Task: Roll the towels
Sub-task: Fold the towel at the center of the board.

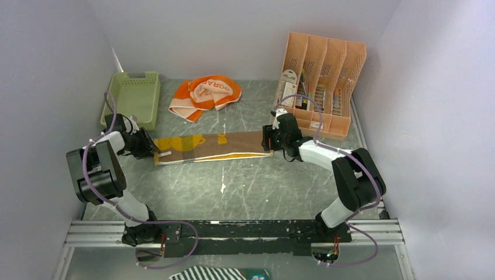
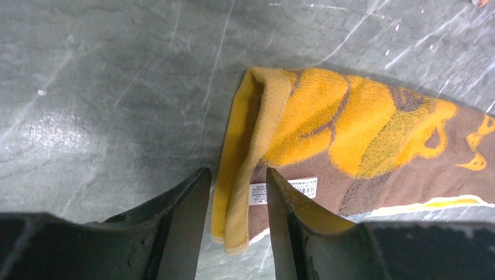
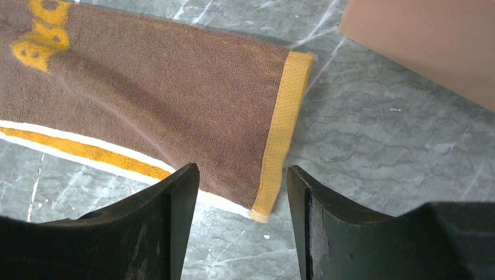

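Covered towel ends, small print, cropped edges

From above, the left gripper (image 1: 155,154) and right gripper (image 1: 268,143) cover both ends of the brown towel (image 1: 210,147), so whether they touch the cloth cannot be told. The orange towel (image 1: 205,93) is crumpled, its lettering showing only in part. Items in the organizer (image 1: 324,70) are too small to name. A striped thing (image 1: 204,273) is cut by the bottom edge. In both wrist views the brown towel runs out of frame; the label (image 2: 284,189) print is unreadable, and the right view crops yellow lettering (image 3: 41,38) at top left
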{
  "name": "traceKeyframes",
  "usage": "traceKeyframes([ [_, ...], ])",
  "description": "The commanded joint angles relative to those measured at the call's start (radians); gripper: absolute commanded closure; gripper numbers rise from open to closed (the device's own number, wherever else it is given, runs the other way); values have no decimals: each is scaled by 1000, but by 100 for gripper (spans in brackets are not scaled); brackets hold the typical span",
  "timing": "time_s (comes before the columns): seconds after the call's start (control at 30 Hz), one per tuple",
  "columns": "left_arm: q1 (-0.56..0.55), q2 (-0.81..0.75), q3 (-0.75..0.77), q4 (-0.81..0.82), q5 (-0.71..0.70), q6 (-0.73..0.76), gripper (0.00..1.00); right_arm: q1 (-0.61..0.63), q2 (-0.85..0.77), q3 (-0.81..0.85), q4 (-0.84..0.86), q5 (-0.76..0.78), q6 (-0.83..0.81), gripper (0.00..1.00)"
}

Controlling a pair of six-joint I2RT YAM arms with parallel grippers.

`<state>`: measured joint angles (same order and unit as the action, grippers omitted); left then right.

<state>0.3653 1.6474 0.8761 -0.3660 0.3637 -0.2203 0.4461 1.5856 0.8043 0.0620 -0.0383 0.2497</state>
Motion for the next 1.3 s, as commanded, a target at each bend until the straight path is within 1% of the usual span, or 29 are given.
traceKeyframes([
  [0.0,16,70,27,-4,17,11,49,2,5,13,19,-10,-7,43],
  [0.2,15,120,-1,7,78,-9,56,2,-3,2,21,-6,-11,42],
  [0.33,6,142,-15,-7,88,-5,66,2,-7,-9,28,-8,-7,42],
  [0.37,3,146,-17,-10,90,-4,70,2,-9,-12,30,-8,-7,42],
  [0.4,2,144,-19,-12,90,-4,77,2,-12,-14,30,-9,-7,42],
  [0.43,1,140,-20,-11,89,-5,88,2,-14,-15,30,-8,-8,42],
  [0.47,0,131,-22,-13,85,-5,92,2,-16,-17,29,-9,-10,42],
  [0.57,0,81,-24,-21,50,-16,93,2,-24,-20,22,-1,-16,42],
  [0.77,1,-108,-3,-67,-163,-56,93,3,-28,-24,26,0,-15,42],
  [0.9,0,-182,31,-126,-259,-57,93,9,-26,-18,28,0,-15,42],
  [1.1,-15,-234,44,-174,-284,-60,93,18,-30,-19,25,5,-12,42],
  [1.17,-44,-231,47,-192,-289,-67,93,21,-31,-18,20,10,-12,42],
  [1.27,-118,-215,63,-223,-283,-98,93,21,-37,-22,19,13,-10,42],
])
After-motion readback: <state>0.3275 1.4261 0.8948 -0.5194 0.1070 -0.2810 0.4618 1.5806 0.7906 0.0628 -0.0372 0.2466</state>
